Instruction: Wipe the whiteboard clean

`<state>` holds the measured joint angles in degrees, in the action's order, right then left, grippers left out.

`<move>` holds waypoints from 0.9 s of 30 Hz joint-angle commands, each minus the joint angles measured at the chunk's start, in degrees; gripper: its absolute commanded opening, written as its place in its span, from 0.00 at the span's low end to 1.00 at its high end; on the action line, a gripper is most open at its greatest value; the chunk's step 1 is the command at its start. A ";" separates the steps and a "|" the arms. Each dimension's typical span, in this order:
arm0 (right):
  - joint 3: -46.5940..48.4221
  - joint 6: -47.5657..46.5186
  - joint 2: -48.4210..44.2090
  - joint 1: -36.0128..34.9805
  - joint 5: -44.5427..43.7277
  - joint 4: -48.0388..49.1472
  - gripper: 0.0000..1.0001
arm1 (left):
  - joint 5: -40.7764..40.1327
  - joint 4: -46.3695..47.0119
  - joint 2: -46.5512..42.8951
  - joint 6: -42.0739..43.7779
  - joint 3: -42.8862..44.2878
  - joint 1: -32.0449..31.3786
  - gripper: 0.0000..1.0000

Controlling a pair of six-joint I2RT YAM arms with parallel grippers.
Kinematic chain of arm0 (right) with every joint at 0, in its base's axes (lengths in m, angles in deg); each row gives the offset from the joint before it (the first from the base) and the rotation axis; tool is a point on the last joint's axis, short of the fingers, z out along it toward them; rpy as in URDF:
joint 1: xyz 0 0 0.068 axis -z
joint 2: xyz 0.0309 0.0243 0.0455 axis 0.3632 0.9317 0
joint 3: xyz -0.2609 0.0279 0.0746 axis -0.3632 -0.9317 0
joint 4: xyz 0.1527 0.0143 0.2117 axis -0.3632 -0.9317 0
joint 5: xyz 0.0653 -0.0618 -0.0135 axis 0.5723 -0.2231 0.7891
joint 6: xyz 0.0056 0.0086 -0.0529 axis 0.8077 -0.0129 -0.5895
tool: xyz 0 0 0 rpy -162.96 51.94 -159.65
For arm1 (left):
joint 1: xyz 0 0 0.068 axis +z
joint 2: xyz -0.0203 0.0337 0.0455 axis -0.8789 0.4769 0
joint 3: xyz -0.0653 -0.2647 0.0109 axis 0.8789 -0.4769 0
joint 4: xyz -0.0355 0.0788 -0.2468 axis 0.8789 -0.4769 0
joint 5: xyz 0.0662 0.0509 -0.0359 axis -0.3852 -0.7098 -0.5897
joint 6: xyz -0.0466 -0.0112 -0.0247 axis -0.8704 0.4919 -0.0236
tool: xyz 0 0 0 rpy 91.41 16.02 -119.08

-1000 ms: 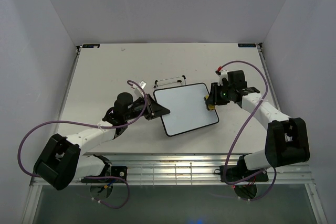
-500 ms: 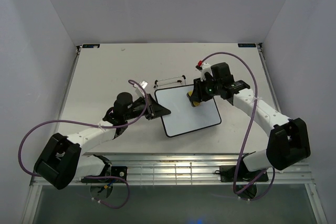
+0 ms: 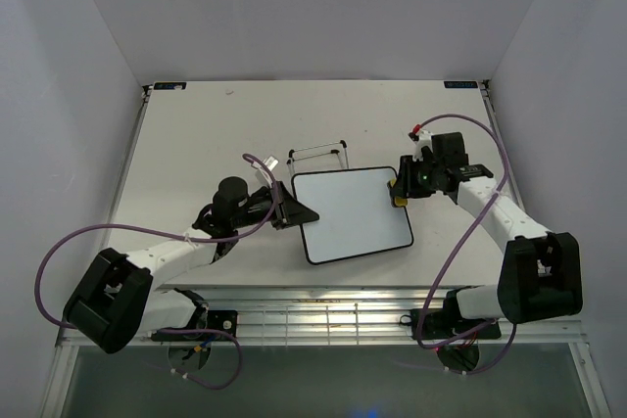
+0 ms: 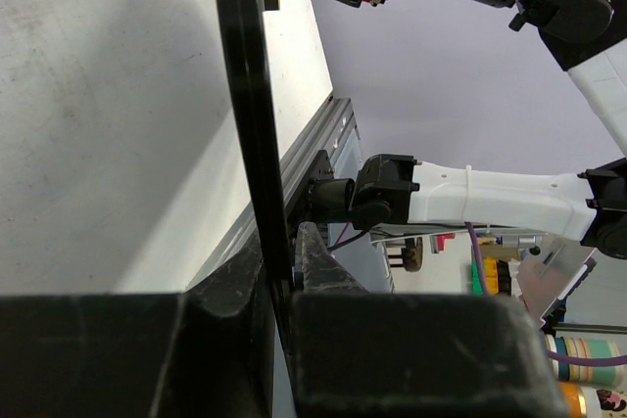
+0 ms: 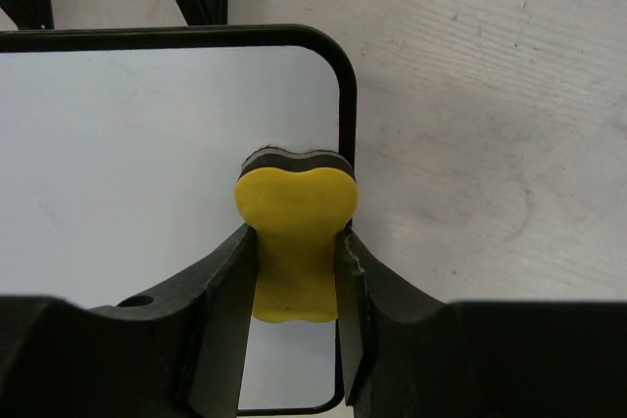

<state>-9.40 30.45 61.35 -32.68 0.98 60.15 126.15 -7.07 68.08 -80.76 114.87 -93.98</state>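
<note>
Eraser [image 5: 294, 205] in right pincer [image 5: 295, 242] — whiteboard [image 5: 147, 163] edge

My top camera sits high above and behind the rig, facing forward and down; it is the distant view, taking in the whole surface [image 3: 196, 134] with the whiteboard [image 3: 353, 214] mid-scene; my left wrist camera rides just behind the left pincer [image 4: 282, 276], very near, facing rightward along the board's black frame seen edge-on; beyond that frame it catches the right arm [image 4: 480, 198], which the top view also holds; my right wrist camera looks straight down past the right pincer [image 5: 294, 242] and its eraser [image 5: 296, 208], close on the board's far right corner; all three views share the board.
</note>
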 commanded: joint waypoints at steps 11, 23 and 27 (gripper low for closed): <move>-8.65 1.86 -5.07 -1.19 1.66 -0.05 0.09 | -1.60 19.42 -6.12 -4.83 0.92 -0.93 0.00; -13.50 4.15 -8.32 -1.54 5.52 3.91 0.09 | -1.18 18.54 -2.70 -5.98 2.85 -0.31 0.00; -9.12 4.23 -5.96 -2.59 1.18 3.93 0.09 | 3.48 21.44 0.12 -5.89 3.46 -0.75 0.00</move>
<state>-21.31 33.90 53.30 -33.55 2.25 64.87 122.22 -4.28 68.98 -83.63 112.55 -94.18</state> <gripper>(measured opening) 0.397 0.155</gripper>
